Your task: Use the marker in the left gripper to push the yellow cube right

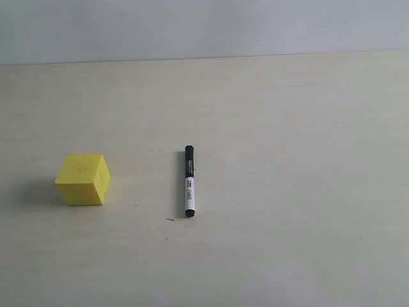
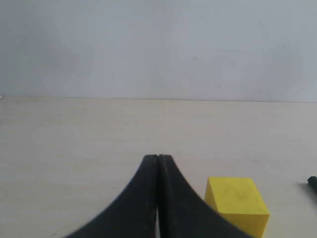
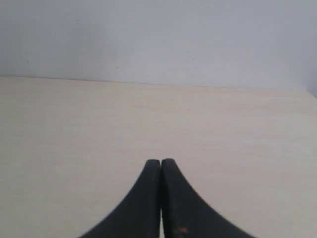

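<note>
The yellow cube (image 1: 83, 180) rests on the table at the left of the exterior view. The marker (image 1: 189, 181) lies flat to its right, black cap pointing away, white barrel nearer, apart from the cube. Neither arm shows in the exterior view. In the left wrist view my left gripper (image 2: 158, 157) is shut with nothing between its fingers; the yellow cube (image 2: 237, 203) sits just beside it, and a black tip of the marker (image 2: 312, 182) peeks in at the frame edge. My right gripper (image 3: 161, 161) is shut and holds nothing, over bare table.
The pale table (image 1: 287, 128) runs back to a plain grey wall (image 1: 204, 25). A tiny dark speck (image 1: 170, 219) lies near the marker's near end.
</note>
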You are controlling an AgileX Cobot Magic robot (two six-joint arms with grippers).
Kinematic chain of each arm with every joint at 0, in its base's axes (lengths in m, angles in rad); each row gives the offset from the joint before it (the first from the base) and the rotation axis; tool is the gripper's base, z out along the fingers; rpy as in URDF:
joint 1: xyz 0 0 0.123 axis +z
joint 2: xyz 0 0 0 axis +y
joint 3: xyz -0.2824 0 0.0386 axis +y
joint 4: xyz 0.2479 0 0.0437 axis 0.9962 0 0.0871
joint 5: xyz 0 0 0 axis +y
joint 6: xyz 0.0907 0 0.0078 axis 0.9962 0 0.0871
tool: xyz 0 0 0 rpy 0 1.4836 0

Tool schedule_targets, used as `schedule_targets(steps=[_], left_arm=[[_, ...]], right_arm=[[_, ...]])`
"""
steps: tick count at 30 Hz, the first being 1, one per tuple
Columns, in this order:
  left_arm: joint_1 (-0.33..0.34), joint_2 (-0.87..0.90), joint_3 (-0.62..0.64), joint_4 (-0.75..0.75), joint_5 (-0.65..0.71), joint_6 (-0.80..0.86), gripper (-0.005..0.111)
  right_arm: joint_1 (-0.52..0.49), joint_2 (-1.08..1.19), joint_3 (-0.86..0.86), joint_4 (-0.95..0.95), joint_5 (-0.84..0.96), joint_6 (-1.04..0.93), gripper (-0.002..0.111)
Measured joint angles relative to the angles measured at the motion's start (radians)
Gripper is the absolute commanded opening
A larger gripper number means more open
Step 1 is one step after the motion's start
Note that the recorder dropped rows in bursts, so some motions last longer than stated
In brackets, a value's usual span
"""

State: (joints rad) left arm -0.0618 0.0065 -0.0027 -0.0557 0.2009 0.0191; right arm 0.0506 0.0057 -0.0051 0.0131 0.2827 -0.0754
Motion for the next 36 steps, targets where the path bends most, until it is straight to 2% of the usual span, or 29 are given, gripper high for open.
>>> schedule_targets(steps=[29, 32, 36], left_arm=[[0.0, 0.0, 0.0, 0.0, 0.0, 0.0, 0.0], [0.0, 0.0, 0.003, -0.042, -0.098, -0.065, 0.0], [0.0, 0.0, 0.002, -0.181, -0.304, -0.347, 0.0]], right_arm=[[0.0, 0.0, 0.0, 0.0, 0.0, 0.0, 0.0], [0.0, 0.0, 0.0, 0.0, 0.0, 0.0, 0.0], [0.0, 0.0, 0.0, 0.0, 0.0, 0.0, 0.0]])
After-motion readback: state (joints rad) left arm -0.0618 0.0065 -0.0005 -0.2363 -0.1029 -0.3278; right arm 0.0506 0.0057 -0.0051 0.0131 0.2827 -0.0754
